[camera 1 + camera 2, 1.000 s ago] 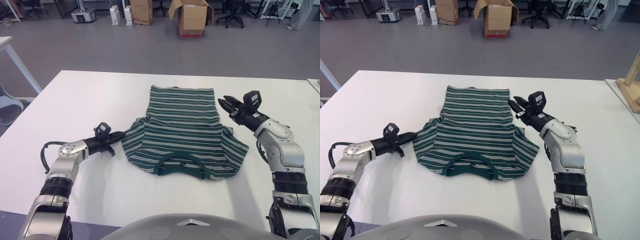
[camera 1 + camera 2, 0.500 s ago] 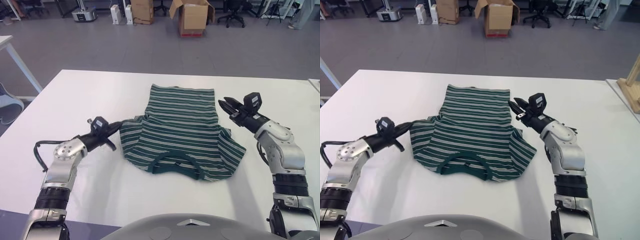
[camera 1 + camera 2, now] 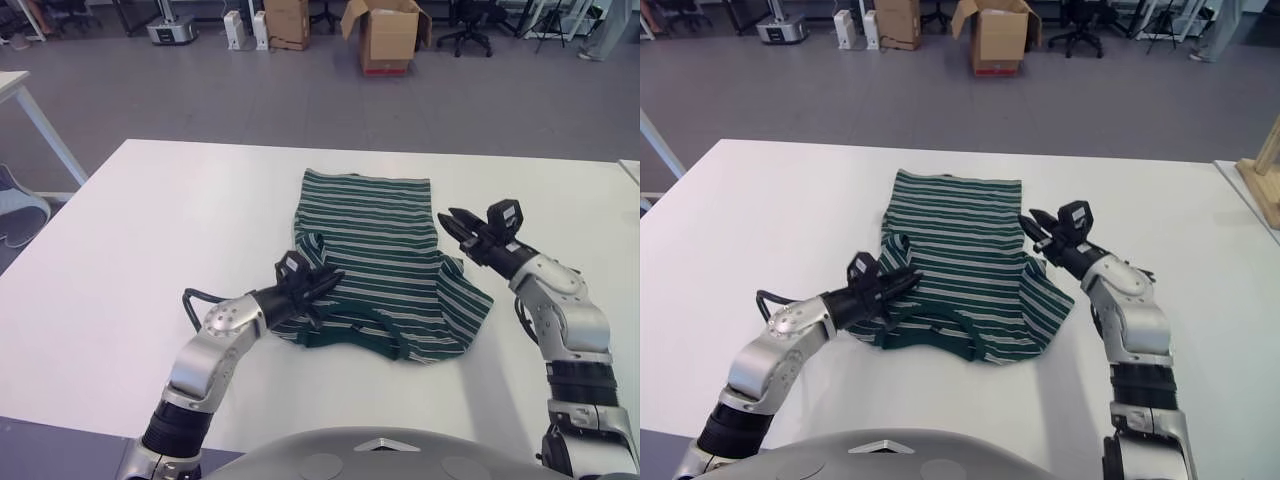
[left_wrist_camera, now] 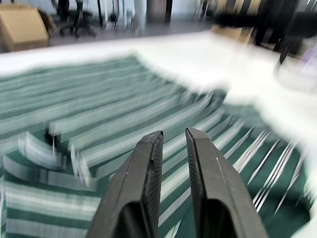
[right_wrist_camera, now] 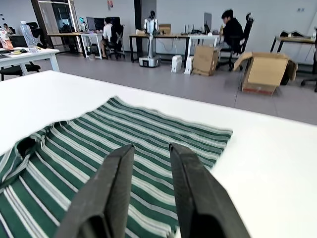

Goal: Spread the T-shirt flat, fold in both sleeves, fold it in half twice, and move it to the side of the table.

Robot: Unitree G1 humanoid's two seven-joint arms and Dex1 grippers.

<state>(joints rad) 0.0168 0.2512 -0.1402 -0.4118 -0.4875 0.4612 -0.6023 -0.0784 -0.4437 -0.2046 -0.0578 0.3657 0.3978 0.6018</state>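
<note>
Head view, T-shirt: green with pale stripes, mid frame on the white table, hem toward the top, collar toward the bottom; left-side sleeve doubled over onto the body, right-side one splayed toward the lower right.
Head view, left pincer: low over the cloth just above and left of the collar, beside the doubled sleeve; pinching cloth or free, cannot tell.
Head view, right pincer: right of centre, just beside the shirt's right edge, above the splayed sleeve; spread and empty.
Left wrist view: striped cloth close beneath, blurred and rumpled; grip state not readable here either.
Right wrist view: fingers apart, nothing between; flat striped body and hem just beyond, bare table past that.
Handling: light, limp, no stiffness; likely to drag, wrinkle and slide on the smooth table if pulled from one point.
Where to take hold: probably the outer cuff edge of the splayed sleeve, pinched thin, lifted a little, laid across the body; for later folds, hem corners or shoulders look better.
</note>
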